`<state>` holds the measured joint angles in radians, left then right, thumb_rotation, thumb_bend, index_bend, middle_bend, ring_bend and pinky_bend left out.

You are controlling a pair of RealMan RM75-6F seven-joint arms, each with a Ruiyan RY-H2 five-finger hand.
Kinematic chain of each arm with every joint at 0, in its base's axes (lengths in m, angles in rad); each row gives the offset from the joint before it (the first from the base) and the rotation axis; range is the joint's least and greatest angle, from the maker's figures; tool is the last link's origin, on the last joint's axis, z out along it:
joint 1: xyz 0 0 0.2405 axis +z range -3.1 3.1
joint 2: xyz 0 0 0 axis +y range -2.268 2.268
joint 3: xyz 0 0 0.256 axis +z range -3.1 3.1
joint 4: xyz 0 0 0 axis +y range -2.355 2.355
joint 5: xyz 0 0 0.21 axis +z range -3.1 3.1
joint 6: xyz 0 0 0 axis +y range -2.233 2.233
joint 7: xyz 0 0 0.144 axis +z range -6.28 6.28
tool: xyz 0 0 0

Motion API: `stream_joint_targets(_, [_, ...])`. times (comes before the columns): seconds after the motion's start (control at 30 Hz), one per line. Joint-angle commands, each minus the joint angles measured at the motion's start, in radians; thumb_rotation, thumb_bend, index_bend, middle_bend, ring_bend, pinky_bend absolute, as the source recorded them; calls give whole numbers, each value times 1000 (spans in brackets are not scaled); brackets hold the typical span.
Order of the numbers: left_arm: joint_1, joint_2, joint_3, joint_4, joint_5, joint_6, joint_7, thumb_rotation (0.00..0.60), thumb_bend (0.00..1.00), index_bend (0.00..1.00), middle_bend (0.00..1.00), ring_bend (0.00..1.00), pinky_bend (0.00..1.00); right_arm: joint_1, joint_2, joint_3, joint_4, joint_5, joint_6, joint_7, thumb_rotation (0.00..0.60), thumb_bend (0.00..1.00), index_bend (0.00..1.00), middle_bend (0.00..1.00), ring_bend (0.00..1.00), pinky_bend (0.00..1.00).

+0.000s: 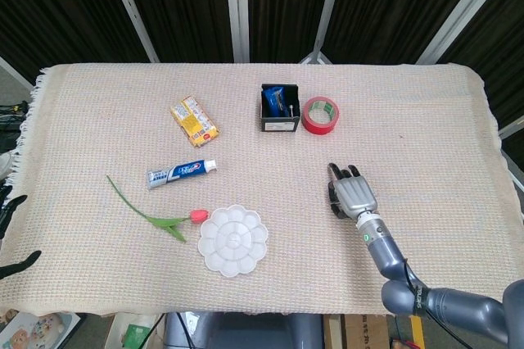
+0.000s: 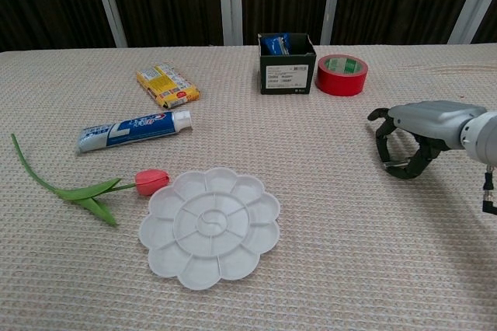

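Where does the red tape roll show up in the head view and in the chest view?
Head view: the red tape roll lies upper middle, right beside the black box, beyond the right hand.
Chest view: the red tape roll sits upper right, again just right of the black box.
Shared landmark: the black box.

No legible text anywhere, white label on the black box [image 2: 286, 64] beyond the right hand [image 2: 415, 138] too small, toothpaste tube [image 2: 133, 130] lettering far to its left blurred
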<state>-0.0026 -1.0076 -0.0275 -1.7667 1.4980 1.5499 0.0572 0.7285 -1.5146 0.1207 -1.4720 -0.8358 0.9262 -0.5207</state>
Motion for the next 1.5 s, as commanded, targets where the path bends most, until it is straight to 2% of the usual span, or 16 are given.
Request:
stream_joint_targets(0.03, [0,0,0,0,0,-1,0,600,251,156,0,0,0,-1,-1,0,0,0,3,1,600,416,603,77,180,91])
stream_joint_targets(0.23, [-1,1,0,0,-2,-3,1,600,251,160,0,0,0,-4,9,1,-12,-12,9,13,600,416,607,77,180,90])
stream_joint_targets(0.53, [-2,0,2,-1,0,-5,5,600,251,160,0,0,0,-24,56,25,-67,-54,9,107,600,416,607,77,181,90])
stream_joint_targets(0.93, [-2,0,2,-2,-1,-5,7,600,251,161,0,0,0,-36,85,50,-73,-36,-56,234,600,416,607,77,181,90])
stream_joint_targets(1.13, [-2,0,2,-2,-1,-5,7,600,251,163,0,0,0,-41,84,82,-50,-12,-106,338,600,416,607,77,181,90])
stream_joint_targets(1.5, [-3,-2,3,-3,-1,-7,13,600,251,170,0,0,0,-109,31,133,46,-173,-60,624,600,416,625,77,181,91])
